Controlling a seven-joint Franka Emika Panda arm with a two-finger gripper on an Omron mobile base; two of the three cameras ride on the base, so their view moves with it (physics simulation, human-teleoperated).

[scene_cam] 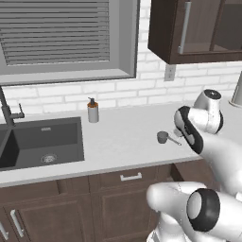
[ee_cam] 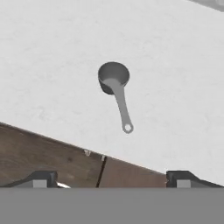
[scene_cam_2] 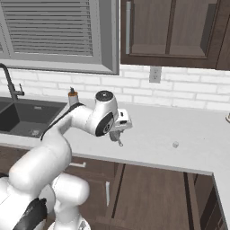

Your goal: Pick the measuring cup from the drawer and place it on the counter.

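The measuring cup [ee_cam: 113,77], small, grey and metal, stands upright on the light stone counter [ee_cam: 52,65], its thin handle pointing toward the counter's front edge. It also shows on the counter [scene_cam: 123,142] as the measuring cup [scene_cam: 163,137], right of the sink. My gripper [ee_cam: 111,179] hovers above it and is open, with nothing between the fingertips [ee_cam: 41,179]. In the right base view my gripper [scene_cam_2: 117,136] hangs just over the counter near its front edge. Dark brown wood of the drawer [ee_cam: 48,157] lies below the counter's edge; its inside is hidden.
A brown-and-white soap bottle [scene_cam: 93,110] stands near the back wall beside the dark sink [scene_cam: 42,142] with its faucet [scene_cam: 7,111]. A tiny grey round thing [scene_cam_2: 175,144] lies on the counter to the right. Wall cabinets [scene_cam_2: 170,31] hang overhead.
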